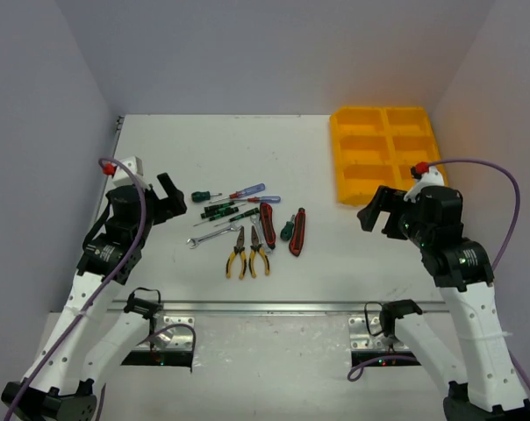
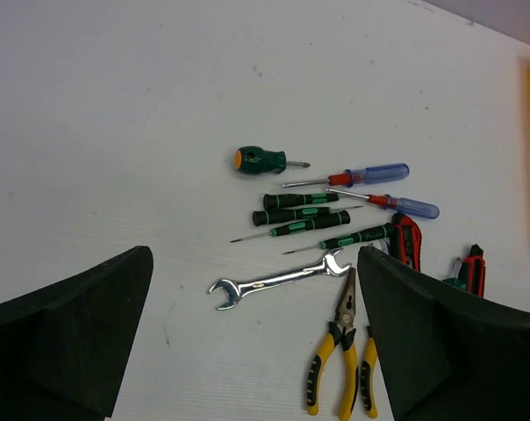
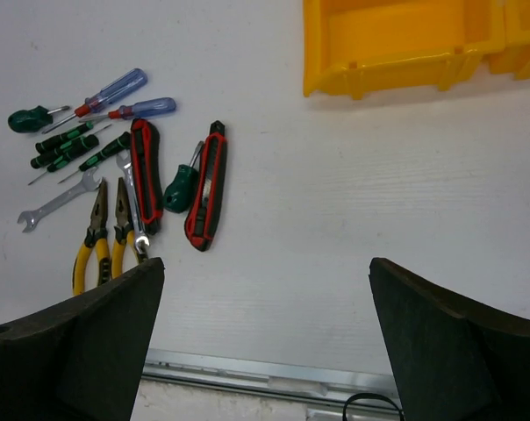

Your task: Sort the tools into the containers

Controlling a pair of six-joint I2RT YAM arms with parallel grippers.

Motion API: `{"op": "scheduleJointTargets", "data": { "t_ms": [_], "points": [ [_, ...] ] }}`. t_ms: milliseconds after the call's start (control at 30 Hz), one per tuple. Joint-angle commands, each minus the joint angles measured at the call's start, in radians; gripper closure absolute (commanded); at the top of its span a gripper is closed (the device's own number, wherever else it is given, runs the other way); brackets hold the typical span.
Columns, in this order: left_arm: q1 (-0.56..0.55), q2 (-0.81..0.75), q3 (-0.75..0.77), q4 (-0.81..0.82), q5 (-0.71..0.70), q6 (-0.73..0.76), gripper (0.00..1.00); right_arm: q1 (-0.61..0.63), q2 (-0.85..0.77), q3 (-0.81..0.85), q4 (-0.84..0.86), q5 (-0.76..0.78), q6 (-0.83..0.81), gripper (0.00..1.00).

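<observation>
Left gripper (image 1: 170, 200) hovers over the left side of the white table (image 1: 335, 254), jaws spread wide and holding nothing. Right gripper (image 1: 376, 209) hangs just in front of the yellow tray (image 1: 339, 156), jaws likewise apart and empty.

The tools lie grouped between the arms, well apart from the tray:
- The screwdrivers (image 1: 223, 209) are on the far side.
- The two yellow-handled pliers (image 1: 247, 260) are nearest, side by side.
- One wrench (image 1: 214, 235) lies left of the pliers.
- The two red-and-black cutters (image 1: 268, 224) lie to the right, with a stubby green screwdriver (image 3: 179, 189) between them.
- A second wrench (image 3: 135, 209) lies against the left cutter.
</observation>
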Motion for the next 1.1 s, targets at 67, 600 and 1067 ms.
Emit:
{"op": "scheduleJointTargets", "data": {
  "t_ms": [67,600,1067],
  "points": [
    [-0.008,-0.018,0.018,0.025,-0.018,-0.004,0.00,0.003,0.000,-0.006,0.103,-0.077,0.057,0.01],
    [-0.007,-0.028,-0.001,0.039,-0.031,-0.007,0.00,0.483,0.610,0.108,0.315,0.195,0.318,0.01],
    [-0.007,-0.018,-0.007,0.048,0.012,-0.002,0.00,0.666,1.032,0.289,0.292,0.470,0.402,0.33]
  ]
}}
